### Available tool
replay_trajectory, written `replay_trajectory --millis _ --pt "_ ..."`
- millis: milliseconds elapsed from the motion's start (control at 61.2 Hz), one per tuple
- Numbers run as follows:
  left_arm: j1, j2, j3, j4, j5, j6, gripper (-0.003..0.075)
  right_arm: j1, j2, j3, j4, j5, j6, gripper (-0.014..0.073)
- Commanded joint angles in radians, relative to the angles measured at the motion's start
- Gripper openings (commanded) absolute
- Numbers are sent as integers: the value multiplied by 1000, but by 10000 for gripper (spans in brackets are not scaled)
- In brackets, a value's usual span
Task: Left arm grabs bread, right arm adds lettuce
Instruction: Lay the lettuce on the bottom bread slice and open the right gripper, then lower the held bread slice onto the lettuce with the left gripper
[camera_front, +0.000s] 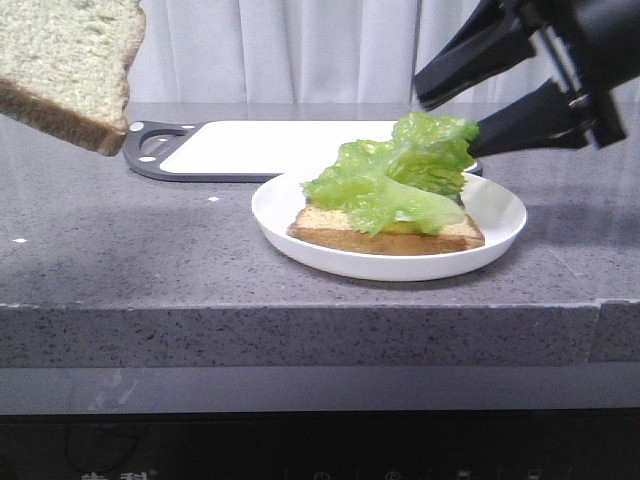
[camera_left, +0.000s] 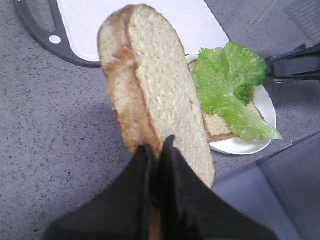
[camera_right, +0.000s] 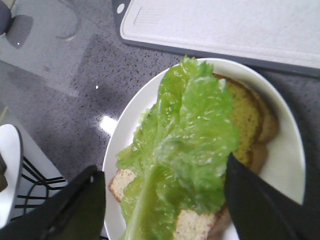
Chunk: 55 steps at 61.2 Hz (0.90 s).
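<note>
My left gripper (camera_left: 156, 147) is shut on the lower edge of the bread (camera_left: 160, 85), a thick slice with a brown crust. It holds the bread upright, high above the counter, at the top left of the front view (camera_front: 70, 65). The lettuce (camera_front: 400, 180) lies on a second slice (camera_front: 330, 232) on the white plate (camera_front: 500, 215). My right gripper (camera_front: 445, 122) is open, just above the lettuce's right end. In the right wrist view its fingers straddle the lettuce (camera_right: 180, 145), with the gripper (camera_right: 162, 164) open and the slice (camera_right: 245, 120) under the leaf.
A white cutting board with a dark rim (camera_front: 270, 145) lies behind the plate, also in the left wrist view (camera_left: 150, 25). The counter's front edge (camera_front: 300, 310) runs across the front view. A white object on a black wire rack (camera_right: 10, 170) sits beyond the counter edge.
</note>
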Motion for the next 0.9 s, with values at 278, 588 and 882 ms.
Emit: replay_trajectory --millis 278,588,882 --pt "-61 67 -25 -238 -45 57 -20 -18 -342 -26 -452 2 317 521" --pt "-244 312 -37 -658 -78 377 -20 -18 -615 -9 -477 125 341 521" --pt "-317 611 -218 -766 12 450 -20 -18 -678 -1 -477 136 341 521"
